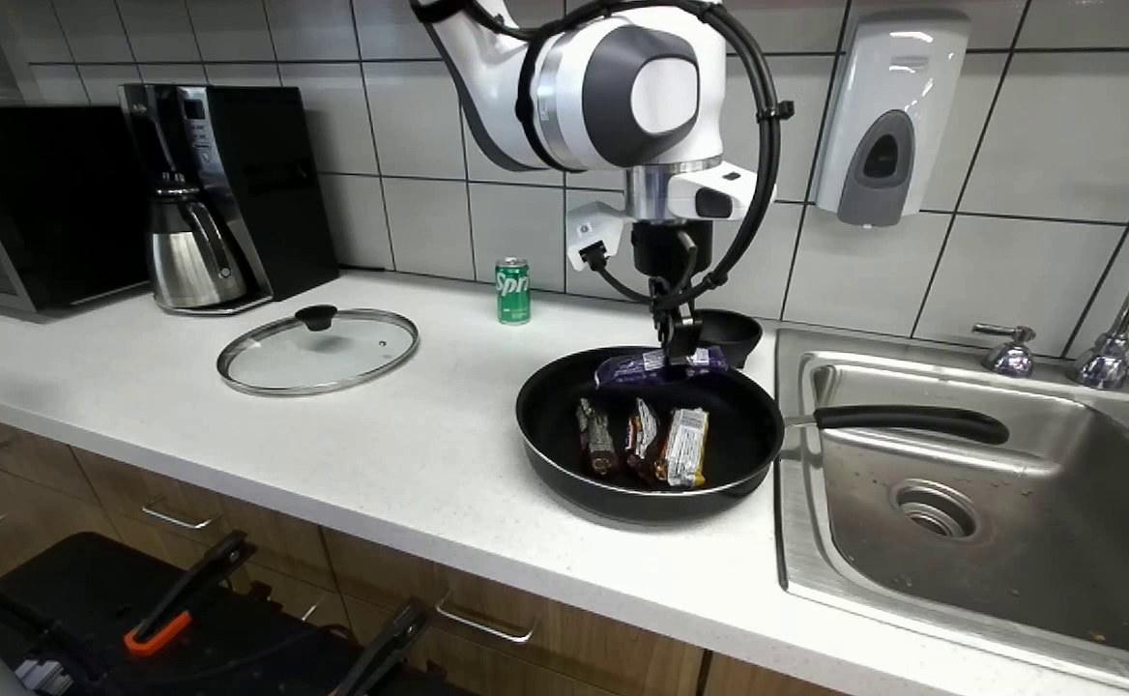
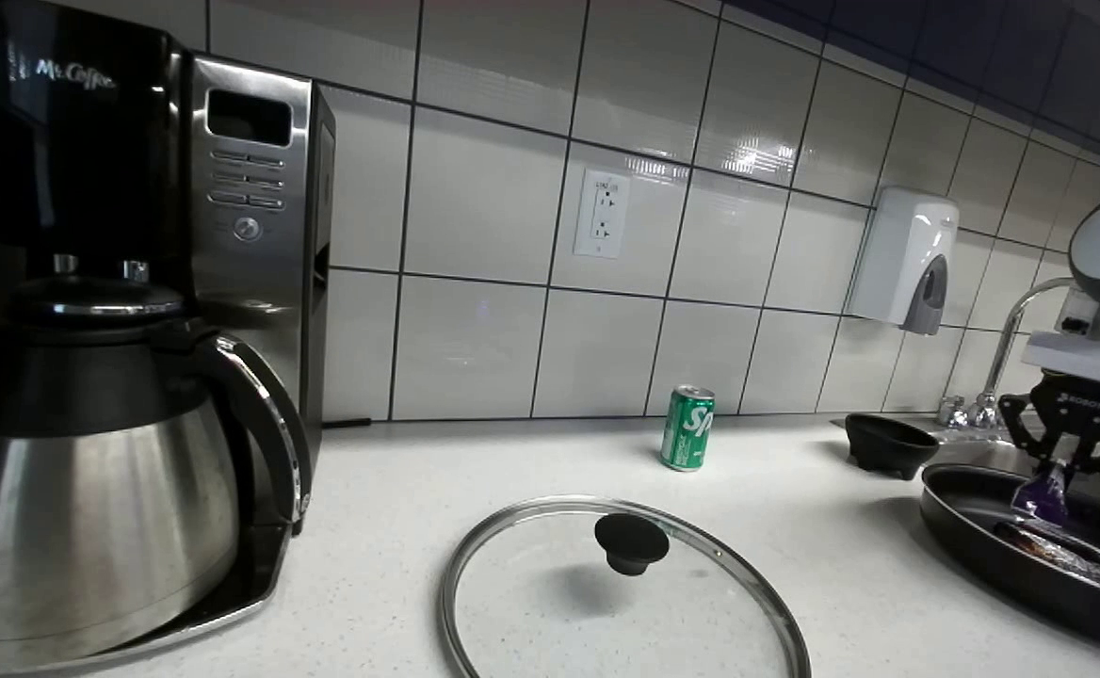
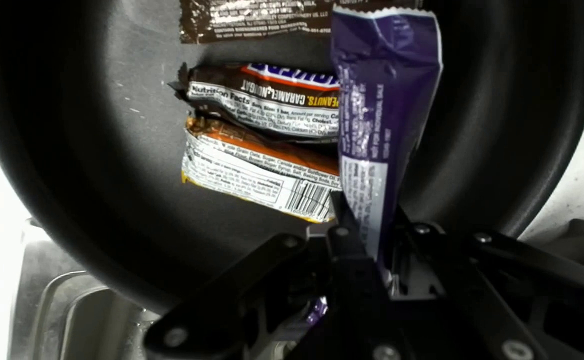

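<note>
The robot's fingers are nearly together, pinching a purple bar off-centre, above the back of a black frying pan. Most of the bar juts from the grip, pointing away from the sink. Its long axis runs crosswise to a brown bar, a nougat bar and an oat bar, side by side on the pan's floor. Whether it touches anything beneath is unclear. Its sideways print seems to say "NOT FOR INDIVIDUAL SALE". The nougat bar reads "Nutrition Facts" and, upside down, "CARAMEL, NOUGAT", its brand partly covered; the oat bar shows a barcode and "Brown Sugar Syrup". In an exterior view, a green soda can marked "Spri" stands on the white bench; in an exterior view, a coffee maker says "Mr. Coffee".
</note>
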### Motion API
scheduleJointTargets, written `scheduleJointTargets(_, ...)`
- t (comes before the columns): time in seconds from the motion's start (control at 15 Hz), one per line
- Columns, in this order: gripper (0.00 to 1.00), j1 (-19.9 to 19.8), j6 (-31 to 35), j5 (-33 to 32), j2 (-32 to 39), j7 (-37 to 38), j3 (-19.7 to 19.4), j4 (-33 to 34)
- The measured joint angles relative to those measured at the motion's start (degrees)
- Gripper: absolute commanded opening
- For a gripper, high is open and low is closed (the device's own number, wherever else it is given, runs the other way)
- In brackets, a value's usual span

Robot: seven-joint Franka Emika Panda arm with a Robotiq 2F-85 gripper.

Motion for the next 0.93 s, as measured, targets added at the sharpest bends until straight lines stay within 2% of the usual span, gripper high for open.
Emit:
scheduleJointTargets(0.27, 0.04, 1.9, 1.4, 0.0, 2.7, 0.2, 0.0, 1.2)
scheduleJointTargets(0.33, 0.13, 2.4, 1.8, 0.0, 3.3, 0.2, 0.0, 1.4)
scheduleJointTargets(0.4, 0.42, 2.9, 2.1, 0.0, 3.6, 0.2, -0.1, 1.5)
scheduleJointTargets(0.47, 0.42, 3.5, 2.5, 0.0, 3.9, 0.3, -0.3, 1.5)
scheduleJointTargets(0.53, 0.47, 4.1, 2.9, -0.1, 4.0, 0.4, -0.6, 1.5)
scheduleJointTargets(0.93, 0.92, 7.4, 4.0, -2.1, 2.4, 0.8, -3.2, 1.2)
